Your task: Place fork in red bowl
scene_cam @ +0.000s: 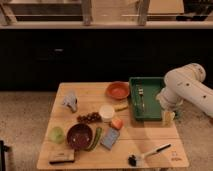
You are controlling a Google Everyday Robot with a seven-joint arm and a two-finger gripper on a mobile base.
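Note:
The slim silver-grey fork (141, 96) lies lengthwise inside a green tray (134, 102) at the right of the wooden table. The orange-red bowl (118, 90) stands just left of the tray, at the table's back edge, and is empty. My white arm (186, 89) reaches in from the right. My gripper (168, 117) hangs at the tray's right front corner, to the right of the fork and apart from it.
A white cup (106, 111), grapes (89, 118), a maroon bowl (79, 135), a green apple (56, 134), a blue sponge (110, 138), a black-handled dish brush (148, 152) and a grey cloth (70, 101) lie on the table (150, 135). A dark counter stands behind.

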